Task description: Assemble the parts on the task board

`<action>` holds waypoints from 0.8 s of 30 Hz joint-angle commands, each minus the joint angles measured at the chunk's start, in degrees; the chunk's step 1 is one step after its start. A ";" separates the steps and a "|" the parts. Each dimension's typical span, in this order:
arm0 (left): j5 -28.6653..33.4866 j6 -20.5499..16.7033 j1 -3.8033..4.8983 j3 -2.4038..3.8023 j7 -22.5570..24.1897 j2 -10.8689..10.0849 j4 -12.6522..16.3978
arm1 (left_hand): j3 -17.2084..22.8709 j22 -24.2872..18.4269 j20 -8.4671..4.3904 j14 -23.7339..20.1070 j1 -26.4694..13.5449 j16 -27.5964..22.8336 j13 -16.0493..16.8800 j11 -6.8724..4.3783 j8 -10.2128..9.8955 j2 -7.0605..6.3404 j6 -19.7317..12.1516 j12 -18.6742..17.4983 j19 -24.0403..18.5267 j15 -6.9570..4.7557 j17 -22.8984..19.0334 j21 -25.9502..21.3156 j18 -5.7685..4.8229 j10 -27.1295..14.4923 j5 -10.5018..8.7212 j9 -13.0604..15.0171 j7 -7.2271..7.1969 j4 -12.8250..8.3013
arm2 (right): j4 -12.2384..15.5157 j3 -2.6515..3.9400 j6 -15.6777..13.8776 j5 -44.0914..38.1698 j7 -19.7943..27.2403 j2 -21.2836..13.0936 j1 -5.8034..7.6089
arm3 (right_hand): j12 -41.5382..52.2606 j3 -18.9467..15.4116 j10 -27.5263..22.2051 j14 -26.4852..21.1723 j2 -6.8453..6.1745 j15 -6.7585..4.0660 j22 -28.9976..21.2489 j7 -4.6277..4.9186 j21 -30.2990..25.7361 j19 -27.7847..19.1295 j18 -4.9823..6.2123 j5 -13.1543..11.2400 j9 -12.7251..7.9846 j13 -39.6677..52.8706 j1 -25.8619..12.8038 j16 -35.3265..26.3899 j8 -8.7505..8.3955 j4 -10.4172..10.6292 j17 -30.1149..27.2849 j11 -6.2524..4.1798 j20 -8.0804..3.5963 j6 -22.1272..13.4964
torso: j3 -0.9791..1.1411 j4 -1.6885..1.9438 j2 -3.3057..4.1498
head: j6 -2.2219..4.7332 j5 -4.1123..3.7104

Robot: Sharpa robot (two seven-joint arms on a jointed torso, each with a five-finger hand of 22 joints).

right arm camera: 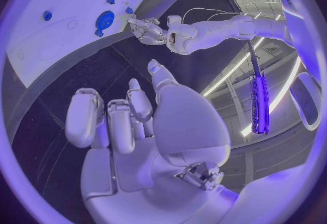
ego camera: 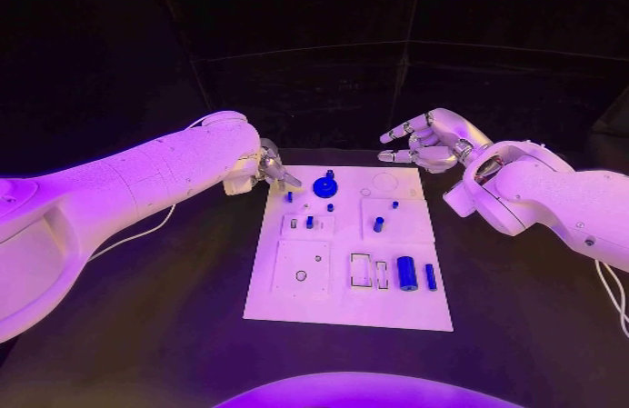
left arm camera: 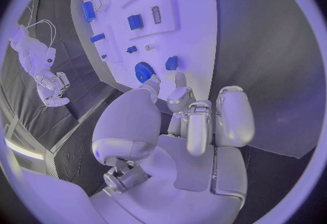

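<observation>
The white task board (ego camera: pixel 344 308) lies mid-table (ego camera: pixel 157 335). At ten o'clock the left hand (ego camera: pixel 269 170) hovers empty, fingers apart; the right hand (ego camera: pixel 426 140), at one o'clock, likewise.

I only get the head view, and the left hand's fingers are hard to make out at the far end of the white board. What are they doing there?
Observer: In the left wrist view, the left hand holds nothing. Two fingertips reach towards the board, one of them at the rim of a blue toothed wheel.
Operator: And the other tip?
Observer: It is right beside a small blue block; I cannot tell whether it touches.
Operator: Is the right palm empty?
Observer: Yes. The right wrist view shows the right hand with fingers apart and nothing in the palm.
</observation>
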 commanded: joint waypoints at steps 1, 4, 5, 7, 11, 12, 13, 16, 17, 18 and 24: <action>-0.42 1.47 0.05 0.02 0.32 0.20 -0.19 | -0.47 0.08 0.19 6.16 0.55 0.17 0.06 0.00 -0.39 -0.02 -0.22 0.02 -0.35 0.41 15.09 -0.09 0.15 -0.54 -0.11 -0.07 0.17 -0.09 | 0.01 0.03 0.26 0.15 0.50 0.01 0.11 | -0.27 -0.36 -0.42 3.64 0.51 -0.12 -0.03 -0.09 -0.21 -0.43 -0.21 0.24 -0.03 -0.06 0.12 -0.15 0.30 -0.03 4.07 0.05 -0.08 0.31 | 0.01 -0.03 -0.01 | -0.07 0.05; -0.42 1.69 0.04 0.02 0.24 0.33 -0.35 | -0.55 0.11 0.21 6.16 0.74 0.17 0.08 0.01 -0.41 0.03 -0.19 0.05 -0.35 0.42 15.09 -0.08 0.15 -0.55 -0.11 -0.08 0.17 -0.18 | -0.02 0.03 0.28 0.15 0.50 0.04 0.11 | -0.24 -0.34 -0.41 3.63 0.55 -0.12 -0.06 -0.09 -0.23 -0.44 -0.20 0.26 -0.03 -0.02 0.15 -0.18 0.29 -0.04 4.04 0.05 -0.08 0.29 | 0.01 -0.04 -0.01 | -0.08 0.04; -0.42 1.74 0.03 0.02 0.22 0.36 -0.39 | -0.60 0.17 0.22 6.16 0.88 0.17 0.09 0.01 -0.42 0.08 -0.16 0.07 -0.33 0.43 15.09 -0.05 0.14 -0.56 -0.11 -0.10 0.18 -0.24 | -0.02 0.03 0.28 0.15 0.49 0.05 0.11 | -0.24 -0.34 -0.41 3.63 0.56 -0.12 -0.06 -0.09 -0.23 -0.44 -0.20 0.27 -0.03 -0.02 0.15 -0.18 0.29 -0.04 4.04 0.05 -0.08 0.29 | 0.00 0.00 -0.01 | -0.08 0.02; -0.42 1.90 0.03 0.02 0.19 0.44 -0.48 | -0.65 0.19 0.23 6.16 1.00 0.17 0.09 0.02 -0.44 0.13 -0.15 0.09 -0.32 0.43 15.09 -0.04 0.14 -0.56 -0.11 -0.10 0.18 -0.30 | -0.04 0.03 0.29 0.15 0.49 0.06 0.11 | -0.24 -0.34 -0.41 3.63 0.56 -0.12 -0.06 -0.09 -0.23 -0.44 -0.20 0.27 -0.03 -0.02 0.15 -0.18 0.29 -0.04 4.04 0.05 -0.08 0.29 | 0.00 0.00 0.00 | -0.08 0.03; -0.42 2.36 0.01 0.02 0.14 0.67 -0.74 | -0.79 0.09 0.26 6.16 1.44 0.17 0.03 0.03 -0.50 0.34 -0.10 0.08 -0.36 0.45 15.09 -0.12 0.16 -0.63 -0.10 -0.14 0.20 -0.50 | -0.08 0.03 0.34 0.15 0.48 0.10 0.11 | -0.24 -0.34 -0.41 3.63 0.56 -0.12 -0.06 -0.09 -0.23 -0.44 -0.20 0.27 -0.03 -0.02 0.15 -0.18 0.29 -0.04 4.04 0.05 -0.08 0.29 | -0.01 0.02 0.00 | -0.14 0.05; -0.41 2.51 0.01 0.01 0.12 0.73 -0.81 | -0.82 0.04 0.27 6.16 1.54 0.17 0.00 0.04 -0.52 0.40 -0.10 0.07 -0.38 0.46 15.09 -0.16 0.17 -0.66 -0.10 -0.15 0.21 -0.55 | -0.09 0.03 0.36 0.15 0.48 0.11 0.11 | -0.24 -0.34 -0.41 3.63 0.56 -0.12 -0.06 -0.09 -0.23 -0.44 -0.20 0.27 -0.03 -0.02 0.15 -0.18 0.29 -0.04 4.04 0.05 -0.08 0.29 | -0.02 0.03 -0.01 | -0.14 0.00; -0.41 2.62 0.00 0.01 0.12 0.78 -0.86 | -0.84 0.04 0.27 6.16 1.64 0.17 -0.02 0.04 -0.54 0.45 -0.10 0.06 -0.38 0.46 15.09 -0.16 0.17 -0.68 -0.10 -0.16 0.21 -0.60 | -0.11 0.03 0.37 0.15 0.48 0.13 0.11 | -0.24 -0.34 -0.41 3.63 0.56 -0.12 -0.06 -0.09 -0.23 -0.44 -0.20 0.27 -0.03 -0.02 0.15 -0.18 0.29 -0.04 4.04 0.05 -0.08 0.29 | -0.01 0.02 -0.02 | -0.14 -0.03; -0.41 2.98 -0.06 0.00 0.15 1.01 -1.10 | -0.94 0.06 0.29 6.16 1.97 0.17 -0.06 0.06 -0.60 0.62 -0.09 0.06 -0.38 0.48 15.09 -0.17 0.17 -0.73 -0.10 -0.19 0.23 -0.77 | -0.14 0.03 0.40 0.15 0.49 0.17 0.11 | -0.24 -0.34 -0.41 3.63 0.56 -0.12 -0.06 -0.09 -0.23 -0.44 -0.20 0.27 -0.03 -0.02 0.15 -0.18 0.29 -0.04 4.04 0.05 -0.08 0.29 | 0.03 0.00 -0.03 | -0.18 0.05; -0.42 3.09 -0.08 -0.01 0.16 1.07 -1.15 | -0.95 0.08 0.30 6.16 2.09 0.17 -0.05 0.07 -0.62 0.69 -0.08 0.07 -0.37 0.48 15.09 -0.16 0.17 -0.74 -0.10 -0.20 0.24 -0.83 | -0.14 0.03 0.41 0.15 0.49 0.18 0.11 | -0.24 -0.34 -0.41 3.63 0.56 -0.12 -0.06 -0.09 -0.23 -0.44 -0.20 0.27 -0.03 -0.02 0.15 -0.18 0.29 -0.04 4.04 0.05 -0.08 0.29 | 0.04 -0.01 -0.02 | -0.23 0.02; -0.42 3.19 -0.09 -0.02 0.18 1.11 -1.18 | -0.95 0.07 0.31 6.16 2.23 0.17 -0.04 0.07 -0.63 0.81 -0.07 0.09 -0.38 0.49 15.09 -0.18 0.17 -0.75 -0.10 -0.21 0.24 -0.90 | -0.13 0.03 0.41 0.15 0.48 0.19 0.11 | -0.24 -0.34 -0.41 3.63 0.56 -0.12 -0.06 -0.09 -0.23 -0.44 -0.20 0.27 -0.03 -0.02 0.15 -0.18 0.29 -0.04 4.04 0.05 -0.08 0.29 | 0.04 -0.03 -0.02 | -0.29 -0.06; -0.42 3.62 -0.14 -0.11 0.23 1.22 -1.28 | -0.96 0.16 0.32 6.16 2.49 0.17 -0.05 0.08 -0.67 1.03 -0.04 0.10 -0.36 0.50 15.09 -0.13 0.16 -0.77 -0.10 -0.23 0.25 -1.02 | -0.14 0.03 0.43 0.15 0.45 0.22 0.11 | -0.26 -0.32 -0.42 3.63 0.63 -0.13 -0.05 -0.09 -0.23 -0.43 -0.20 0.30 -0.04 -0.03 0.20 -0.18 0.29 -0.04 4.06 0.04 -0.08 0.28 | 0.02 -0.01 -0.04 | -0.25 -0.03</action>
